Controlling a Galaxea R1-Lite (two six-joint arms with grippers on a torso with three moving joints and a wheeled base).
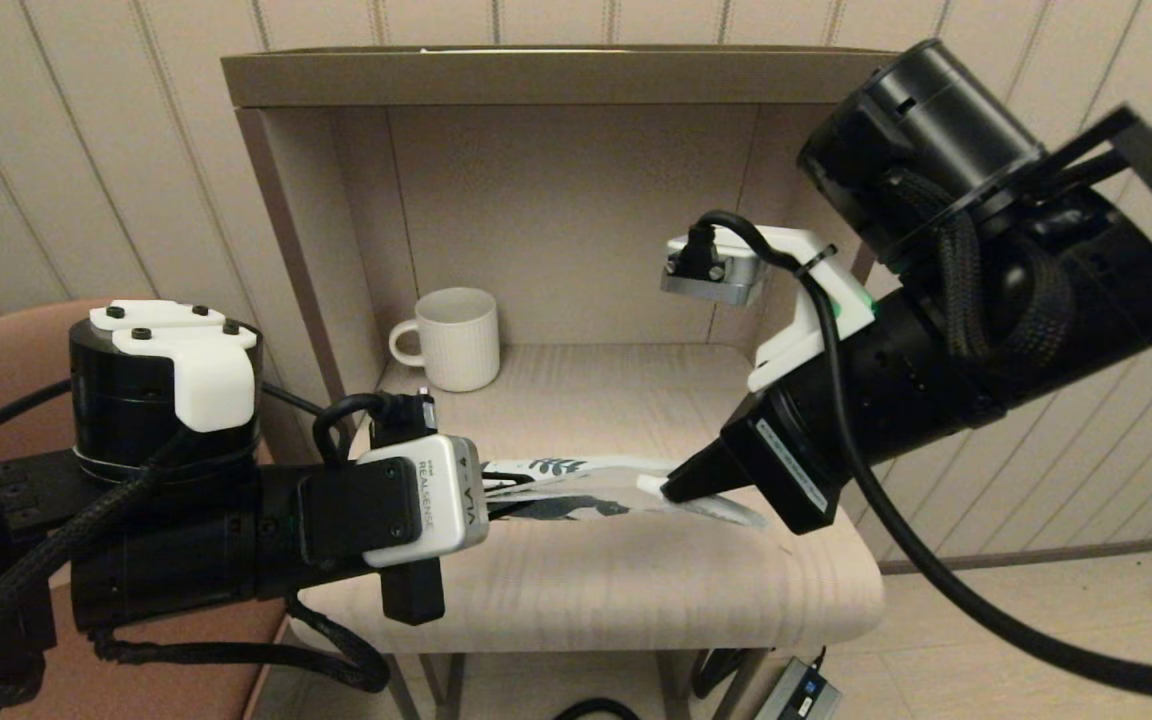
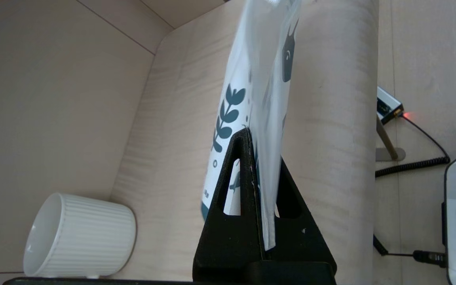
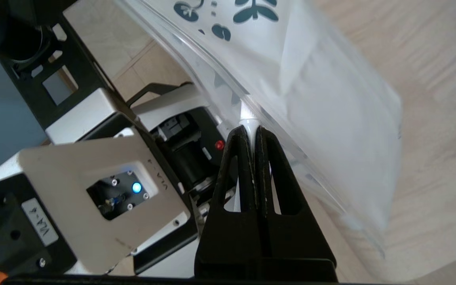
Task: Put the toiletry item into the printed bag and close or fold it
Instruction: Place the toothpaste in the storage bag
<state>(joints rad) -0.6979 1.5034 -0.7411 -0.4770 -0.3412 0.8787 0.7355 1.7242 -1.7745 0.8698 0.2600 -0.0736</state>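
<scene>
The printed bag is held just above the front part of the surface, its long axis running left to right between the two arms. The left claw is pressed together on the bag's left end. The right claw pinches a small white piece at the bag's near-right edge, probably the zip slider or the toiletry item's tip; which one cannot be told. Judged from this, the coming move runs along that left-right axis. The head view shows both arms and the white ribbed mug just left of centre. The head view and the right wrist view show the white piece between the fingers; only the left wrist view shows the bag edge-on.
</scene>
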